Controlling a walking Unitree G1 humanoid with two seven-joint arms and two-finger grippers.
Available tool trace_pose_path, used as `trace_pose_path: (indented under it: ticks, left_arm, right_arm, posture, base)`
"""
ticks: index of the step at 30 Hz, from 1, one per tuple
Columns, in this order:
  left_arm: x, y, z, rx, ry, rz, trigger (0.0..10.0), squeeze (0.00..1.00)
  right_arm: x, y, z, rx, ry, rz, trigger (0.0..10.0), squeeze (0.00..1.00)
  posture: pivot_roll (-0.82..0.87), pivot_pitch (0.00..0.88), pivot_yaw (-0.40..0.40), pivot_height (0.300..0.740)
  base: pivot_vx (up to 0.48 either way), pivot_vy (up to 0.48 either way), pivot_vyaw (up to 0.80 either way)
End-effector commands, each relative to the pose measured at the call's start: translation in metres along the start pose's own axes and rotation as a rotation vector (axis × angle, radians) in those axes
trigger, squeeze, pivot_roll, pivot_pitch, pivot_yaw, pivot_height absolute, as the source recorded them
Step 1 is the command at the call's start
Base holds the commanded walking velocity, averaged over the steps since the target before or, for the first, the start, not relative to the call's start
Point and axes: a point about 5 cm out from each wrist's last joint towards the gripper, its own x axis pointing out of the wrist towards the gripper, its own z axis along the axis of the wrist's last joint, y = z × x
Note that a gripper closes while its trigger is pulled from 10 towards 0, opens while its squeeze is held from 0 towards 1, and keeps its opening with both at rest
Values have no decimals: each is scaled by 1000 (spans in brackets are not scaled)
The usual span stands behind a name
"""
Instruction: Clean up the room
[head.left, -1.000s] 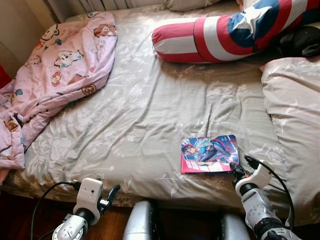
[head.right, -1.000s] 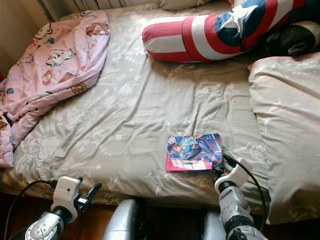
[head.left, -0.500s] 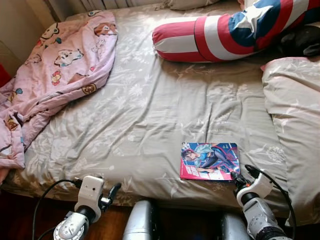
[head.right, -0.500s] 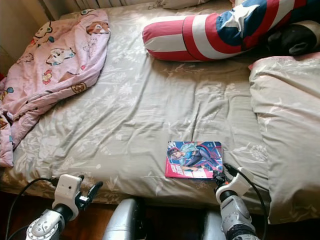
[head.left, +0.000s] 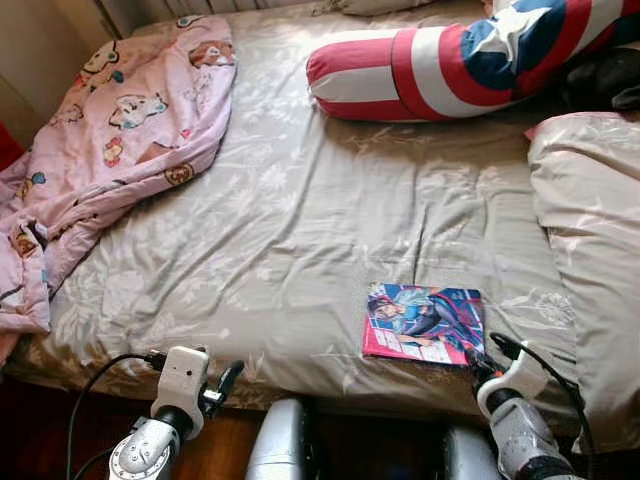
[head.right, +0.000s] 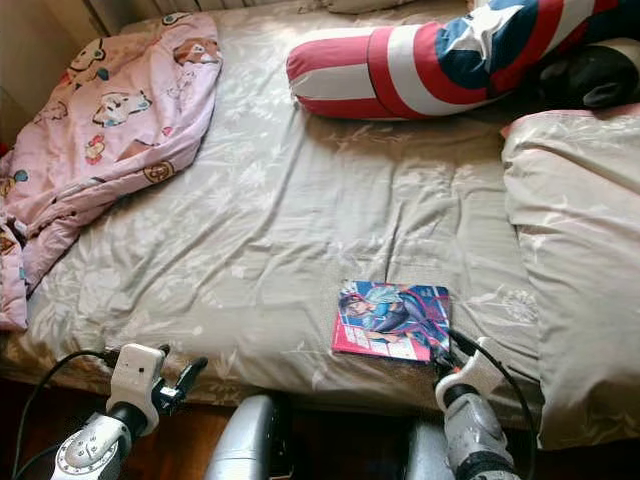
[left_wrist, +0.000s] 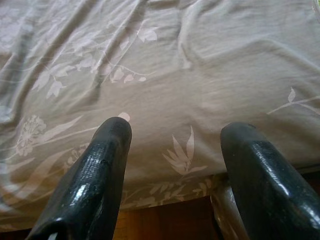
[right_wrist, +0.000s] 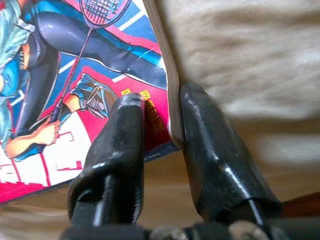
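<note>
A colourful comic book (head.left: 424, 323) lies flat on the beige floral bed sheet (head.left: 300, 220), close to the bed's front edge. My right gripper (head.left: 478, 357) rests on the book's near right corner. In the right wrist view one finger (right_wrist: 120, 140) presses on the cover (right_wrist: 75, 90) and the other sits against the book's edge, but the gripper (right_wrist: 162, 102) is not shut on it. My left gripper (head.left: 225, 378) hovers open at the front edge of the bed, with nothing but sheet between its fingers (left_wrist: 100, 165).
A crumpled pink cartoon blanket (head.left: 110, 130) covers the bed's far left. A red, white and blue bolster (head.left: 440, 60) lies across the back, beside a dark object (head.left: 605, 80). A beige pillow (head.left: 590, 230) fills the right side. Dark wooden floor (head.left: 230, 450) runs below the bed edge.
The book has slid toward the bed's front edge with my right gripper on its corner, the arm drawing back. The left gripper has hardly moved.
</note>
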Motion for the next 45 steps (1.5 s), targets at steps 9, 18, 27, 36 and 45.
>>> trace_pose_path:
  ticks: [9, 18, 27, 36, 45]
  left_arm:
    - [-4, 1, -12, -5, 50, 12, 10000, 0]
    - [-1, 0, -12, -10, 50, 9, 10000, 0]
    - [13, -4, -10, -26, 35, 20, 10000, 0]
    - [41, -17, -6, -82, 21, 36, 10000, 0]
    - [50, -16, -24, -140, 122, 59, 10000, 0]
  right_arm:
    - [-5, -14, -8, -9, 29, -80, 10000, 518]
    - [-1, -5, 15, -42, -108, -26, 10000, 478]
    - [-2, 7, 20, -113, -204, 44, 10000, 0]
    - [-3, 25, 15, -247, -243, 100, 10000, 0]
    - [-11, 8, -12, -271, -123, 82, 10000, 0]
  posture:
    - [183, 228, 167, 625]
    - [166, 218, 159, 625]
    - [140, 177, 134, 625]
    - [71, 85, 80, 625]
    - [37, 3, 42, 679]
  base:
    - [0, 0, 0]
    - [0, 0, 0]
    - [0, 0, 0]
    - [0, 0, 0]
    - [0, 0, 0]
